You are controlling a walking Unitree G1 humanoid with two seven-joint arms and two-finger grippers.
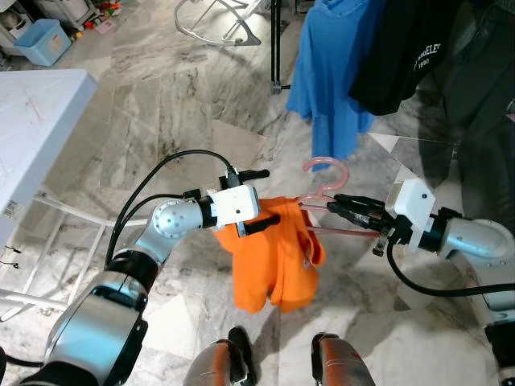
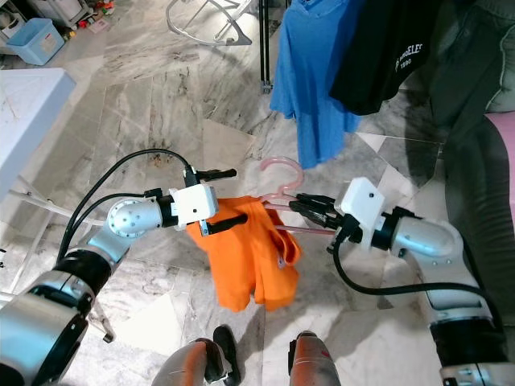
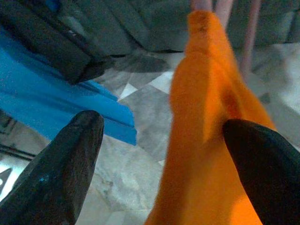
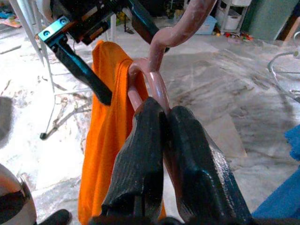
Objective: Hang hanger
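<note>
My right gripper (image 4: 164, 140) is pinching the pink hanger (image 1: 326, 173); its orange garment (image 1: 278, 257) is draping down. My left gripper (image 3: 164, 154) is spreading its fingers around that cloth, above the marble floor (image 1: 177, 104).

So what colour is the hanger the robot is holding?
Pink. The hanger shows best in the right wrist view, pinched in the right hand.

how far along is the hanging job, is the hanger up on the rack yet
Not yet. Done: the orange garment is on just one end of the pink hanger. In hand: the right gripper is shut on the hanger, and the open left gripper is at the garment. Left: fitting the other end into the garment and hooking it up beside the blue shirt.
</note>
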